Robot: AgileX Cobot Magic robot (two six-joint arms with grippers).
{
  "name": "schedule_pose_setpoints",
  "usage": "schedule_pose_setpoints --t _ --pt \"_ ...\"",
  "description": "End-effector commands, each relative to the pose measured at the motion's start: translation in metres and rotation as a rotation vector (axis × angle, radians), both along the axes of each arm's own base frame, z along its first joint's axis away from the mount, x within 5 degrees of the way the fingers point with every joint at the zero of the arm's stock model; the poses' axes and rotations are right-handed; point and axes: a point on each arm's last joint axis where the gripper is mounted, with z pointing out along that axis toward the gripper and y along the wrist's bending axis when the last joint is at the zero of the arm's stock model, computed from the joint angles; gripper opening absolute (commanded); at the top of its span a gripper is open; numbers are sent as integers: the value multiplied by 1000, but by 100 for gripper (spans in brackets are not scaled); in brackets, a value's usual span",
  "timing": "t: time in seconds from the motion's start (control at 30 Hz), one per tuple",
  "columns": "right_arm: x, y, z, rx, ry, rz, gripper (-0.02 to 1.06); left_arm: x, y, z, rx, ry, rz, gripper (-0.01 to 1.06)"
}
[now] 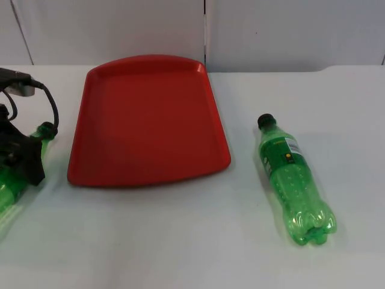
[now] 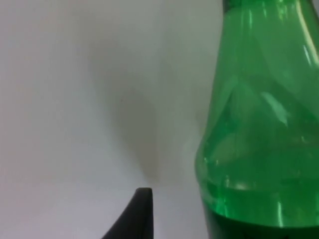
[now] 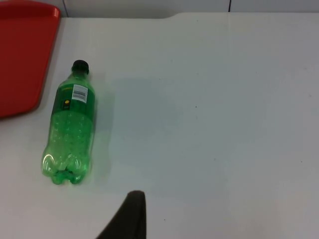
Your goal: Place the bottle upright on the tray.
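A red tray (image 1: 147, 120) lies flat on the table, left of centre, with nothing on it. One green bottle (image 1: 7, 189) lies on its side at the table's left edge, its neck pointing toward the back. My left gripper (image 1: 24, 159) sits over this bottle (image 2: 259, 129), open, and a gap shows between its black fingertip (image 2: 142, 209) and the bottle's side. A second green bottle (image 1: 295, 177) with a black cap lies on its side right of the tray. My right gripper (image 3: 133, 219) waits above the table, to the right of this second bottle (image 3: 70, 124).
The white table top (image 1: 180, 241) runs back to the grey partition wall (image 1: 271, 30). The tray's corner (image 3: 25, 55) lies just left of the capped bottle. Bare table stretches in front of the tray and to the right of the capped bottle.
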Motion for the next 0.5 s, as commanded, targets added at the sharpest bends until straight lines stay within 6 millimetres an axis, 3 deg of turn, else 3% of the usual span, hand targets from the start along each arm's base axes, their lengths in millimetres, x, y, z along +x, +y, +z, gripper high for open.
schedule_pose_setpoints --t 0.0,0.4,0.47 --pt "0 0 0 0 -7 -3 105 1 0 -2 -13 -2 2 105" --pt "0 0 0 0 -7 -3 105 1 -1 -11 -20 18 -8 104" --pt "0 0 0 0 -7 -3 105 1 -1 -11 -20 18 -8 96"
